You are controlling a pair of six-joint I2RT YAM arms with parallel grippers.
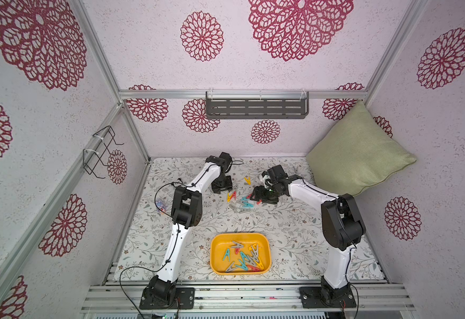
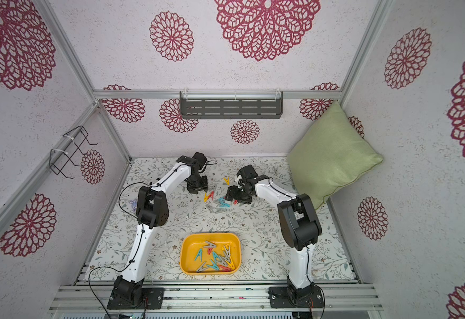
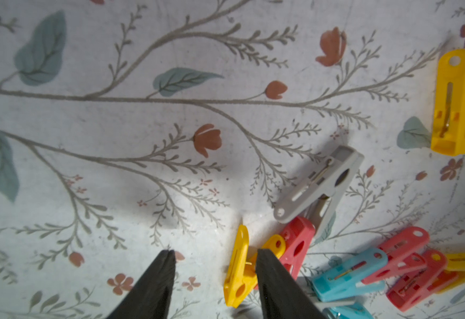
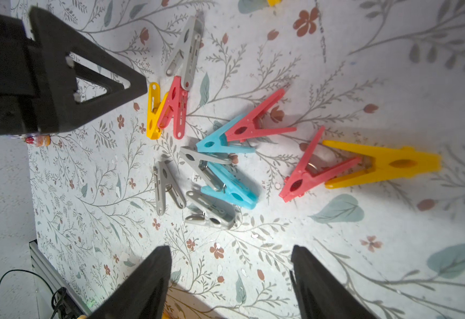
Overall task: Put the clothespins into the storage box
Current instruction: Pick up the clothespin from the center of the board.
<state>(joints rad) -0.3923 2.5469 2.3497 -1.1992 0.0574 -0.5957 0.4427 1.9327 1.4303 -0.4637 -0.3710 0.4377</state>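
The yellow storage box (image 1: 218,250) sits near the table's front and holds several clothespins (image 1: 243,257); it appears in both top views (image 2: 188,251). More clothespins (image 1: 242,203) lie in a loose cluster mid-table between my two grippers. My left gripper (image 3: 215,257) is open and low over the cloth, with a yellow clothespin (image 3: 239,266) lying just beyond its fingers, and a red one (image 3: 297,244) just past it. My right gripper (image 4: 230,248) is open and empty, a short way from a red and yellow pair (image 4: 336,168).
A green pillow (image 1: 359,150) leans in the back right corner. A grey slotted shelf (image 1: 256,108) hangs on the back wall and a black wire rack (image 1: 101,151) on the left wall. A small bluish toy (image 1: 161,205) lies by the left arm. One yellow clothespin (image 1: 247,181) lies apart.
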